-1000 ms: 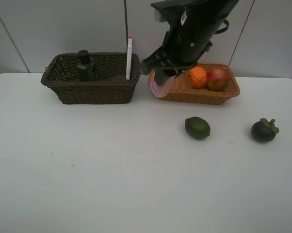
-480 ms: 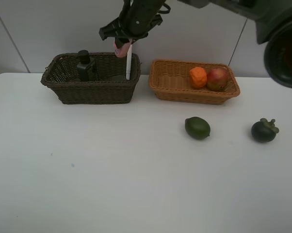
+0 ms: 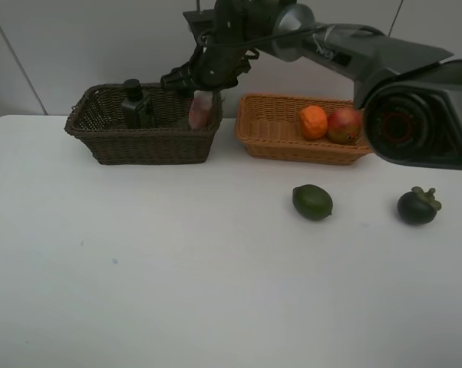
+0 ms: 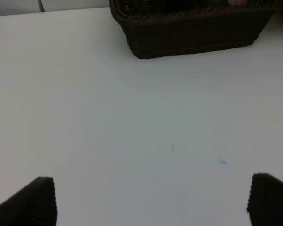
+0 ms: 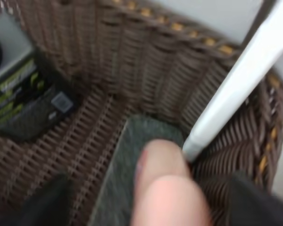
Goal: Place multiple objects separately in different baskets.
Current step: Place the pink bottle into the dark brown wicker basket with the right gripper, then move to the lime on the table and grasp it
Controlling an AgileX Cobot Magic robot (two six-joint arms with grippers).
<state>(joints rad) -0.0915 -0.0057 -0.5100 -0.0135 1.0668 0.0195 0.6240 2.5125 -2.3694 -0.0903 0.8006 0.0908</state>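
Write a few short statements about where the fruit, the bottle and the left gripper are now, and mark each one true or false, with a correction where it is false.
1. The lime lies in the tan basket. False: it lies on the table, in front of that basket.
2. The orange and the apple are side by side in the tan basket. True.
3. The pump bottle is in the dark basket. True.
4. The mangosteen is in the dark basket. False: it is on the table, to the right of the lime.
5. The left gripper holds the lime. False: it is open over bare table and holds nothing.
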